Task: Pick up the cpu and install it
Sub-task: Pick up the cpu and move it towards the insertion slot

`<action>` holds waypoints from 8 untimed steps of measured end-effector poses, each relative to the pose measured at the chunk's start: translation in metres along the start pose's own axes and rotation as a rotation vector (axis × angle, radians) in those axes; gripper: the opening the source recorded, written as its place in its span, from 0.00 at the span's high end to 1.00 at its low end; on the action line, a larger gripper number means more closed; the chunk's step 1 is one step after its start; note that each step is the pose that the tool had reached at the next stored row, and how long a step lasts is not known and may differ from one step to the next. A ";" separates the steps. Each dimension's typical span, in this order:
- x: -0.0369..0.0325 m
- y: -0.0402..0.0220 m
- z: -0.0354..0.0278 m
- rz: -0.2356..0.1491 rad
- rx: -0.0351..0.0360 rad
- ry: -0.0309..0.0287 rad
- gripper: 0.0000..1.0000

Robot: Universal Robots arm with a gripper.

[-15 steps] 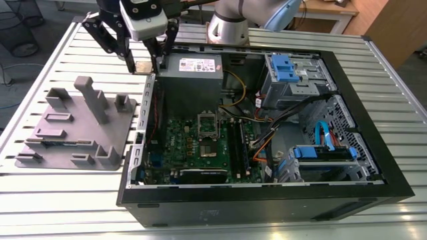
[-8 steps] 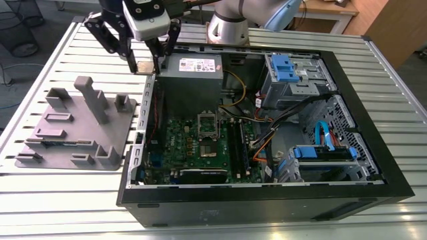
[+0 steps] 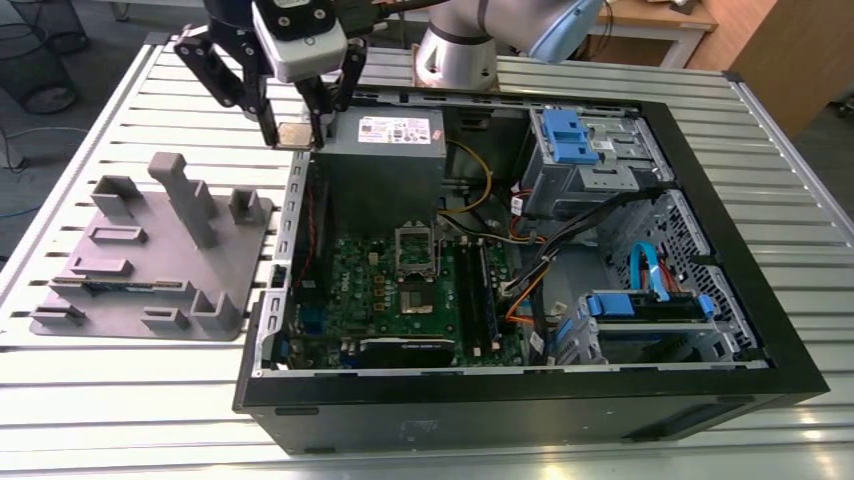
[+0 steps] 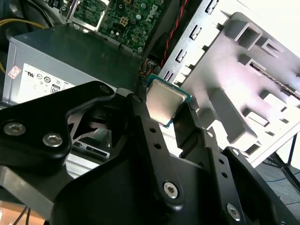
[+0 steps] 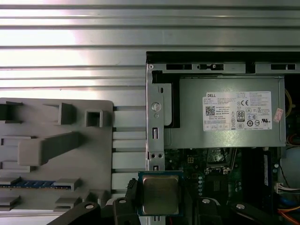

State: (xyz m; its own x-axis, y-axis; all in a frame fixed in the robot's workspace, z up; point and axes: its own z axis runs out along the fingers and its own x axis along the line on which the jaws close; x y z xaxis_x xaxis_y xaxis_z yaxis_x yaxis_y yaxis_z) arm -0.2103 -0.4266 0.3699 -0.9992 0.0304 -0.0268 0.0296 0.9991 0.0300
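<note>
Cpu point(image 5: 160, 194), one only, held by one gripper point(image 5: 161, 199).

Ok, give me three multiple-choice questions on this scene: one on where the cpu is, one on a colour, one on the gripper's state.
1. Where is the cpu?
A) in the motherboard socket
B) in the air at the power supply end of the case
C) flat on the table

2. What colour is the tray?
A) grey
B) red
C) yellow

3. The gripper is:
A) open and empty
B) shut on a cable
C) shut on the cpu

Answers:
1 B: the chip hangs over the case's wall beside the power supply.
2 A: the tray is matte grey.
3 C: the chip sits clamped by its edges in both wrist views.
</note>
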 end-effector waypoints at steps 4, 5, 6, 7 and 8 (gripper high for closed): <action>-0.0018 0.0000 0.0000 0.000 0.0000 0.0001 0.53; -0.0022 0.0001 0.0001 0.000 0.0000 0.0000 0.53; -0.0026 0.0001 0.0001 0.000 0.0000 0.0000 0.53; -0.0031 0.0001 0.0001 0.000 0.0000 0.0000 0.53; -0.0035 0.0001 0.0001 0.000 0.0000 0.0000 0.53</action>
State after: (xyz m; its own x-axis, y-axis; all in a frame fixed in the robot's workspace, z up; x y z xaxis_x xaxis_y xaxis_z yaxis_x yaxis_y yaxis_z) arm -0.2067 -0.4266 0.3699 -0.9992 0.0304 -0.0268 0.0296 0.9991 0.0300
